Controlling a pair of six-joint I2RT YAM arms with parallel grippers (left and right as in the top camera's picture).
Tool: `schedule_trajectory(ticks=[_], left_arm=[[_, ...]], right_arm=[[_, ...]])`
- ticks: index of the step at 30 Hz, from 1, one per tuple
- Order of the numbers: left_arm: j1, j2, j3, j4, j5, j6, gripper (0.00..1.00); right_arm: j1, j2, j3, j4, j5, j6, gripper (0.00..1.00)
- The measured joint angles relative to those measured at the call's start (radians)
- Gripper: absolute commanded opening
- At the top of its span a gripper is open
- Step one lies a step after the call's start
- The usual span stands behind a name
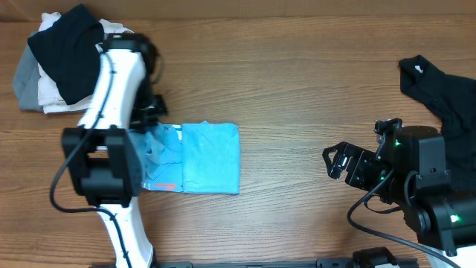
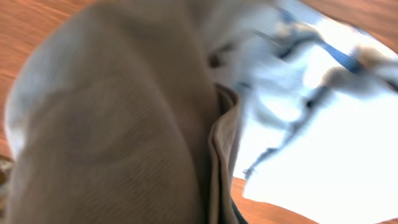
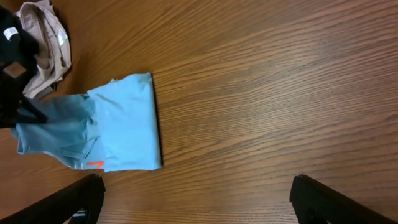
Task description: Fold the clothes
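The light blue T-shirt [image 1: 212, 158] lies partly folded left of the table's middle, a small red mark at its near-left edge. Its right half is flat; its left part is bunched under my left gripper [image 1: 151, 117], which is shut on that cloth. In the left wrist view the T-shirt [image 2: 124, 124] fills the frame and hides the fingers. A black shirt [image 1: 446, 93] lies at the far right. My right gripper [image 1: 338, 162] hovers open and empty over bare wood well right of the T-shirt [image 3: 124, 124]. In its own view the right gripper [image 3: 196, 190] has both fingers wide apart.
A pile of garments [image 1: 59, 59], black, white and grey, sits at the table's back left corner; its pale part [image 3: 43, 43] shows in the right wrist view. The left arm [image 1: 111, 149] stands over the T-shirt's left side. Bare wood [image 1: 297, 112] separates the two arms.
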Motion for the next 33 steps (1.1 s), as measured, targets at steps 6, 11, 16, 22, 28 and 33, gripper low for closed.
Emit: schedule_trajectory(ticks=[6, 11, 16, 22, 28, 33], left_arm=[[-0.177, 0.0, 0.0, -0.002, 0.0, -0.04, 0.05], [-0.295, 0.0, 0.0, -0.001, 0.001, -0.06, 0.15], [-0.358, 0.0, 0.0, 0.023, 0.024, -0.061, 0.31], [-0.389, 0.0, 0.0, 0.066, 0.096, -0.061, 0.38], [-0.402, 0.0, 0.0, 0.076, 0.137, -0.052, 0.38], [-0.403, 0.0, 0.005, 0.097, 0.144, -0.041, 0.37]], right_arm=[[0.0, 0.011, 0.0, 0.0, 0.0, 0.0, 1.0], [0.0, 0.029, 0.0, 0.0, -0.001, 0.0, 1.0], [0.0, 0.053, 0.0, 0.0, -0.004, 0.0, 1.0], [0.0, 0.082, 0.0, 0.0, -0.013, 0.0, 1.0], [0.0, 0.089, 0.0, 0.008, -0.014, 0.0, 1.0], [0.0, 0.089, 0.0, 0.025, -0.014, 0.0, 1.0]])
